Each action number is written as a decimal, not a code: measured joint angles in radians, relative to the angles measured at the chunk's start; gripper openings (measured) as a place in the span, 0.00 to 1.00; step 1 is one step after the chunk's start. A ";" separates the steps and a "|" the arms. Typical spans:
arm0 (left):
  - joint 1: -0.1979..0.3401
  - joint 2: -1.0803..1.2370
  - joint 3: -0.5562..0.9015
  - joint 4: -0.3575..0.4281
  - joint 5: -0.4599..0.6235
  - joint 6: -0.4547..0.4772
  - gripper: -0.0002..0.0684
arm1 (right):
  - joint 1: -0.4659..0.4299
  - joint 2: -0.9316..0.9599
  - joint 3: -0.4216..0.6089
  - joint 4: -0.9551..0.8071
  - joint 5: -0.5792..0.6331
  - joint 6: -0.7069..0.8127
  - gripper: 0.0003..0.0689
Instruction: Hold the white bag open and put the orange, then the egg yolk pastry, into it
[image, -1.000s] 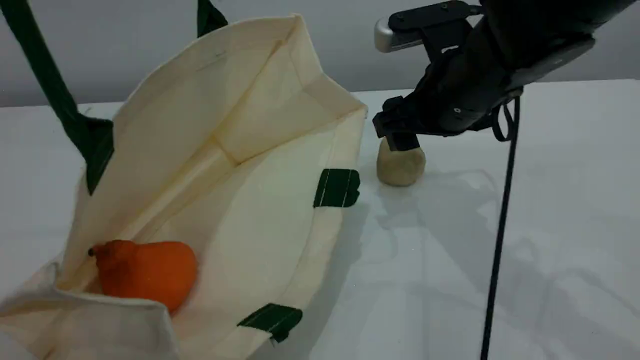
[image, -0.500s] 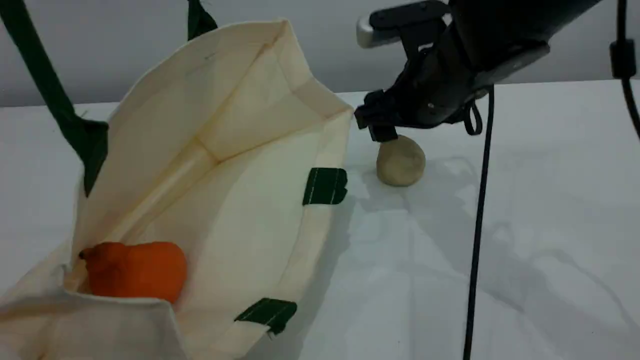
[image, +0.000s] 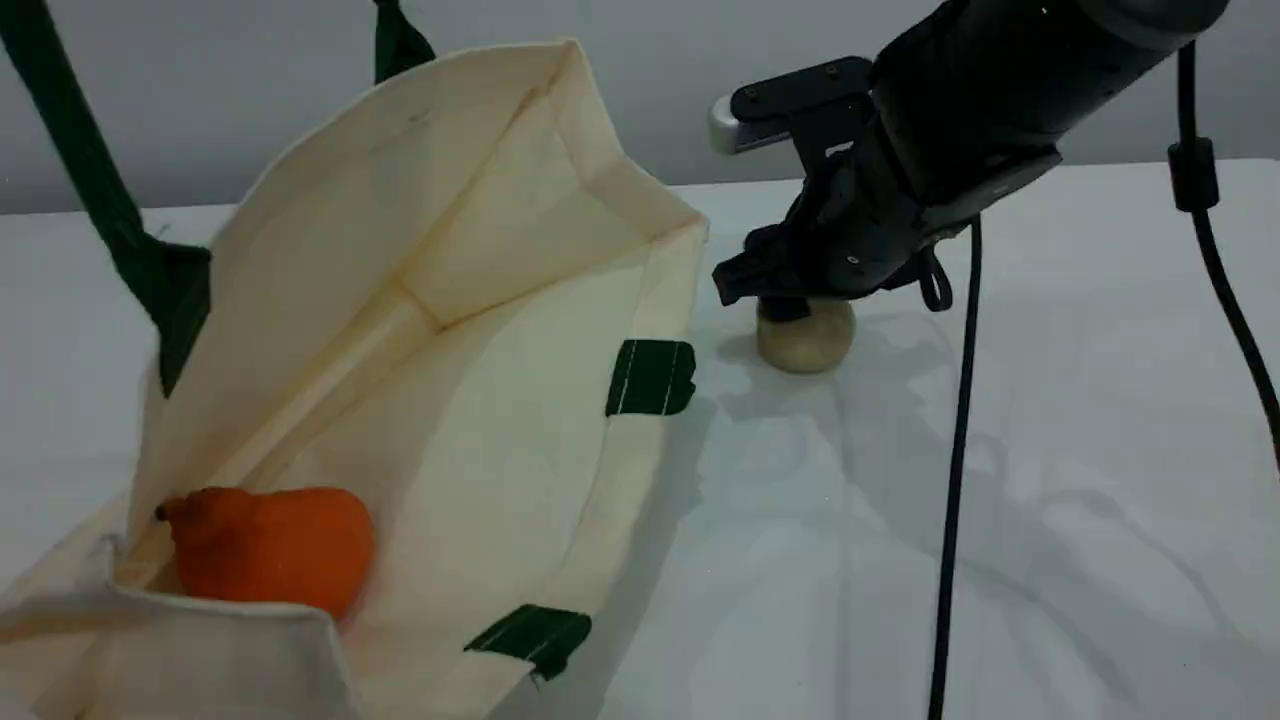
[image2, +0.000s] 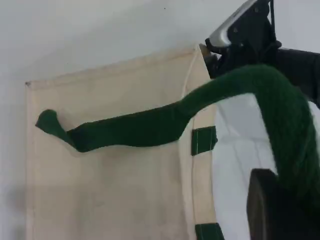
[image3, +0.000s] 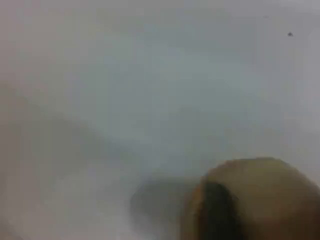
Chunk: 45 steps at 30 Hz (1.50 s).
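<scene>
Tabletop (image: 1050, 450): white surface; carries all items listed below.
White bag (image: 480, 330): lies on the left part of the tabletop, mouth held wide, interior exposed; one dark green handle (image: 90, 190) is drawn upward out of the scene view.
Right hand (image: 790, 305): lowered onto the egg yolk pastry from above; whether it grips the pastry cannot be told, as the right wrist view is blurred.
Left hand (image2: 272, 210): clenched on the green handle, which arcs over the fingertip in the left wrist view.
Orange (image: 265, 548): inside the white bag, near corner, stem end pointing left.
Egg yolk pastry (image: 806, 340): on the tabletop, just right of the bag's rim, under the right hand.
</scene>
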<state>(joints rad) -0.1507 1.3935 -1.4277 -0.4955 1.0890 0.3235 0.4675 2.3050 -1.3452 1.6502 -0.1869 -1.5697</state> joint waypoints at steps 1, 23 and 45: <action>0.000 0.000 0.000 0.000 0.000 0.000 0.11 | 0.000 0.000 0.000 0.002 -0.013 0.000 0.38; 0.000 0.000 0.000 0.003 -0.042 0.012 0.11 | 0.000 -0.332 0.340 0.093 -0.087 -0.002 0.07; -0.001 0.000 0.000 -0.165 -0.008 0.092 0.11 | 0.107 -0.728 0.647 0.090 0.757 0.001 0.07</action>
<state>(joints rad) -0.1516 1.3935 -1.4277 -0.6602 1.0810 0.4152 0.5743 1.5767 -0.6982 1.7401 0.5697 -1.5691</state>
